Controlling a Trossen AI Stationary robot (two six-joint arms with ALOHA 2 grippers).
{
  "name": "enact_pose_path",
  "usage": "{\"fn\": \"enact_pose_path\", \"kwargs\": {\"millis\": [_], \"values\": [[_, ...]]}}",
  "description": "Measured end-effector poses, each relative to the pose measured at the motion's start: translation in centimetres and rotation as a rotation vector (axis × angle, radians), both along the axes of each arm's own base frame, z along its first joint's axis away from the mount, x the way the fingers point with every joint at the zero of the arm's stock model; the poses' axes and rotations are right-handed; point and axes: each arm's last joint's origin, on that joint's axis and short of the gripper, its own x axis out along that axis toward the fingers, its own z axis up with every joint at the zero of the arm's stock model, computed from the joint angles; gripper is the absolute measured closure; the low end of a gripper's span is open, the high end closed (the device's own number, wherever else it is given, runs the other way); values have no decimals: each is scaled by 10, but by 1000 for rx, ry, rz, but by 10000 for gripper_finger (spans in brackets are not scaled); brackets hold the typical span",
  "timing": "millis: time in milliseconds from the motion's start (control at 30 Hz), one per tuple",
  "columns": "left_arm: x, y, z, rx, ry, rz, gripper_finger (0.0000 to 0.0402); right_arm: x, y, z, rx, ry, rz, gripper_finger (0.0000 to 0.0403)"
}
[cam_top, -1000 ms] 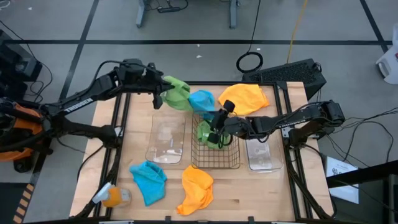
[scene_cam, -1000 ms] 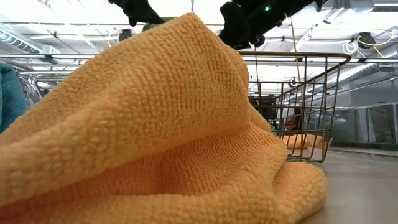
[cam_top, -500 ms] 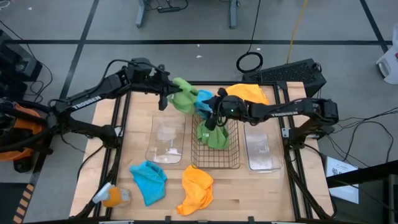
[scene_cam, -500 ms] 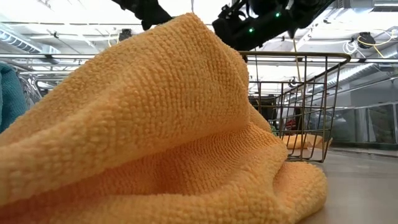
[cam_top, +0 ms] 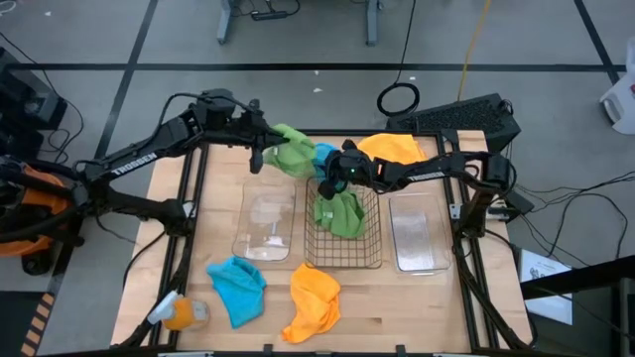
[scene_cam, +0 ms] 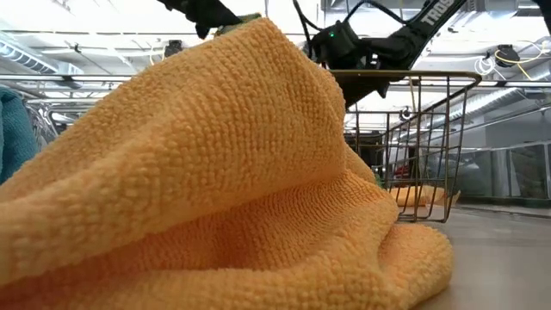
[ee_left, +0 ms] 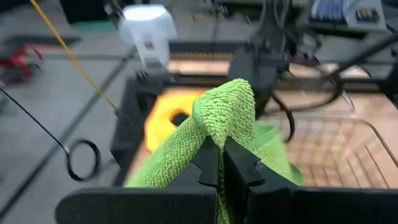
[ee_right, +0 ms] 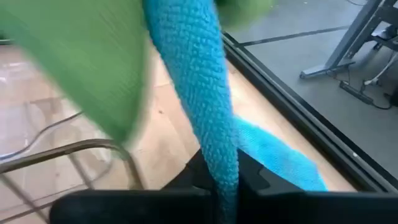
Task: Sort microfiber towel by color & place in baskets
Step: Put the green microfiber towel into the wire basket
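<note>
One green towel (cam_top: 340,211) lies in my wire basket (cam_top: 369,260); my left claw (cam_top: 260,146) pinches another (cam_top: 290,149), my right claw (cam_top: 332,176) the blue towel (cam_top: 324,154); three towels remain.

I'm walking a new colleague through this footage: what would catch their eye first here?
Probably the two arms meeting at the table's far edge: the left gripper holds a bright green towel aloft, while the right gripper has its jaws shut on a sky blue towel beside it. Just below them, another green towel lies in the wire mesh basket, and in the low view an orange-yellow towel fills about half the picture.
</note>
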Motion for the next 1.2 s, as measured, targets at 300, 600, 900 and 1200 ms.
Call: {"fn": "enact_pose_path", "kwargs": {"millis": [300, 600, 900, 1200], "values": [[-42, 4, 33, 81, -168, 123, 399, -3, -6, 0, 19, 8, -27, 399], [-52, -2, 35, 31, -171, 107, 397, -8, -5, 15, 68, -58, -58, 360], [-48, -9, 34, -1, -165, 48, 391, -36, -31, 40, 98, -64, -181, 285], [-43, -18, 34, -5, -165, -4, 388, -61, -57, 31, 239, 66, -160, 199]]}}
